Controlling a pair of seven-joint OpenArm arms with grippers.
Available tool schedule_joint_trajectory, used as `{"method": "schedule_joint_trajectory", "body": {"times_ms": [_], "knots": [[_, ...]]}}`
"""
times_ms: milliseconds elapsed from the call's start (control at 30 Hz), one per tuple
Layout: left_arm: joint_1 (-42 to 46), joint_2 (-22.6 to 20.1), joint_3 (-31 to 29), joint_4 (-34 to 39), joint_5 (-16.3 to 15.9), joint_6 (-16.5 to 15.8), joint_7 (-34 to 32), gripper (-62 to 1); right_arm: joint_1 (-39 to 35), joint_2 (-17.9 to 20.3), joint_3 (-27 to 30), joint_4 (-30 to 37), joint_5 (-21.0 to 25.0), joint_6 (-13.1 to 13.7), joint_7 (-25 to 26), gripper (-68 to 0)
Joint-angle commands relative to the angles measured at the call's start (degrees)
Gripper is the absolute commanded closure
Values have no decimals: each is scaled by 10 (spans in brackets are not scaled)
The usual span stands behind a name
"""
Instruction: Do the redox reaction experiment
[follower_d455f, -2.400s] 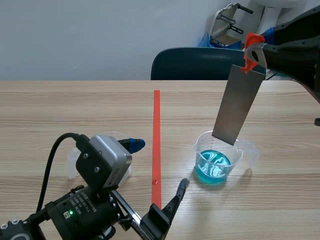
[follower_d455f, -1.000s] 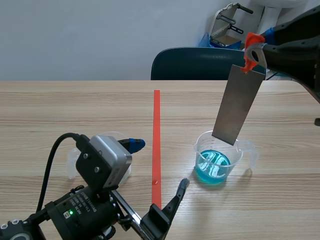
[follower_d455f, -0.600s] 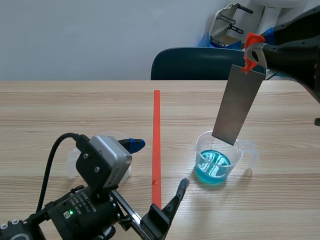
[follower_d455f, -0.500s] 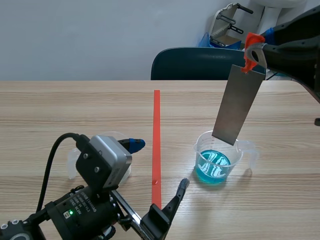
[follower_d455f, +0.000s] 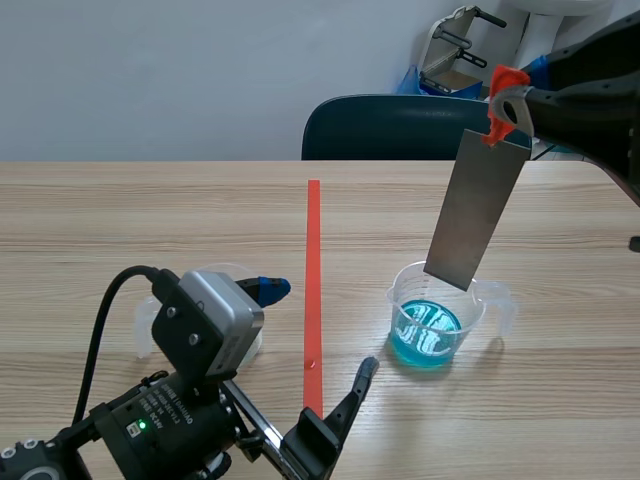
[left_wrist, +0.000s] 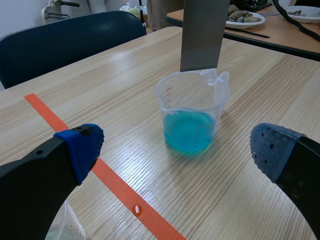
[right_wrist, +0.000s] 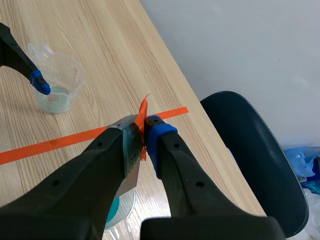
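A grey metal plate (follower_d455f: 474, 212) is held up by its top end in the right pincer (follower_d455f: 503, 108), which is clenched on it w/ an orange tab (right_wrist: 143, 114) caught btwn the pads. The plate is hung tilted, lower edge just above the rim of the beaker (follower_d455f: 436, 312) of blue liq., which is stood right of the tape line (follower_d455f: 313, 280), toward the tabletop's (follower_d455f: 560, 400) near-right part. The left pincer (left_wrist: 176, 150) is seen released, low by the near edge, fingers wide apart, pointed at the beaker. A 2nd clear cup (right_wrist: 57, 80) is seen left of the line, just beside one blue pad (follower_d455f: 268, 290).
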Motion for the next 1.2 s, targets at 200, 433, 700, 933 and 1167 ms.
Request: {"method": "schedule_joint_trajectory", "body": {"times_ms": [200, 433, 700, 933, 1167], "knots": [[-2, 2, 2, 8, -3, -2, -8, -623, -1, -14, -6, -18, -38, 4, 39, -8], [-2, 2, 2, 8, -3, -2, -8, -623, -1, -37, -33, -56, -95, 4, 91, -8], [-2, 2, 2, 8, -3, -2, -8, -623, 12, -64, -77, -117, -192, 4, 173, -8], [-2, 2, 2, 8, -3, -2, -8, -623, 42, -93, -113, -184, -271, 4, 237, -8], [-2, 2, 2, 8, -3, -2, -8, -623, 61, -118, -124, -239, -354, 4, 304, -8]]}}
